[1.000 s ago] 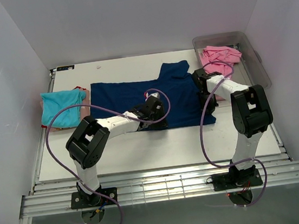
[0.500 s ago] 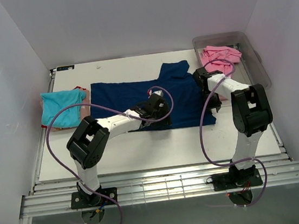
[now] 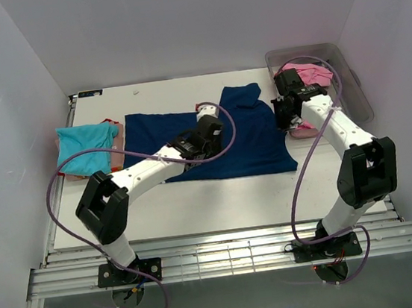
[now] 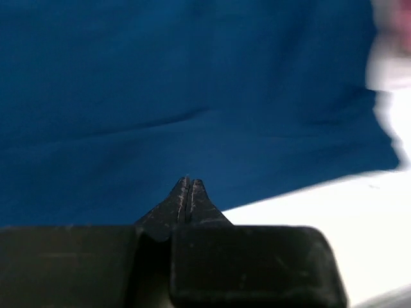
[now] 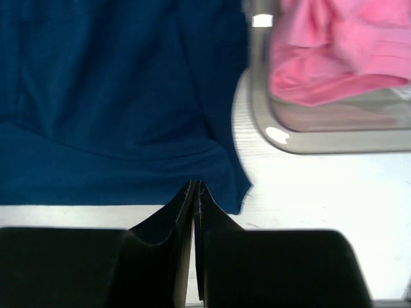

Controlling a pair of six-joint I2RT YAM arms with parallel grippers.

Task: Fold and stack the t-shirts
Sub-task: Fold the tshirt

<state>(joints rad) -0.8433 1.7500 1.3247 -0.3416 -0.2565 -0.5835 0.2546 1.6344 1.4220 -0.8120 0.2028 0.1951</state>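
The navy blue t-shirt (image 3: 254, 144) lies spread flat across the middle of the table, and it fills the left wrist view (image 4: 192, 83). My left gripper (image 3: 209, 127) hovers over its centre, shut with nothing in it (image 4: 189, 183). At the shirt's right edge my right gripper (image 3: 286, 114) is shut and empty (image 5: 194, 186), just short of a navy corner (image 5: 234, 192). A folded turquoise t-shirt (image 3: 85, 148) rests at the left. The pink t-shirt (image 3: 305, 74) lies crumpled in the tub (image 5: 334, 58).
The clear plastic tub (image 3: 353, 87) stands at the back right, its rim (image 5: 302, 146) close to my right gripper. A pinkish cloth edge (image 3: 119, 155) shows under the turquoise shirt. White walls enclose the table on three sides. Purple cables loop off both arms.
The left gripper has closed; the right one opened briefly and is shut again. The left arm has lifted up off the navy shirt. The right arm has swung back and right, toward the tub.
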